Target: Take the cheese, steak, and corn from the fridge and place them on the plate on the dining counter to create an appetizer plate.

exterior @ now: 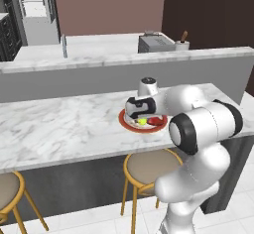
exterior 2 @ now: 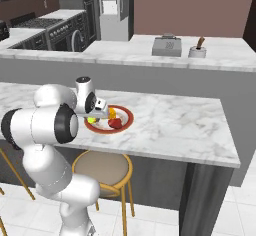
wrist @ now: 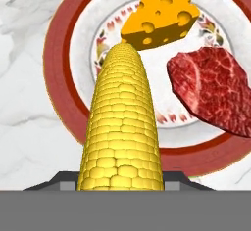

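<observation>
The counter, white marble veined with grey, runs across both base views, with round stools tucked under its near edge. Behind it stands a second, higher counter carrying a grey box and a small pot; the fridge stands in the far corner beyond.

The arm reaches forward over the counter and bends down to the plate, which lies near the counter's front edge. The plate has a red rim and a pale, flower-patterned centre.

The gripper hangs just above the plate, pinching the corn between its fingers; the cob runs from the fingers out over the plate's centre, its far tip close to the cheese. Whether the corn touches the plate cannot be told.

The steak lies flat on the plate beside the corn, apart from it and reaching toward the rim. The cheese, a holed orange wedge, sits on the plate's far part in the hand view, just beside the steak.
</observation>
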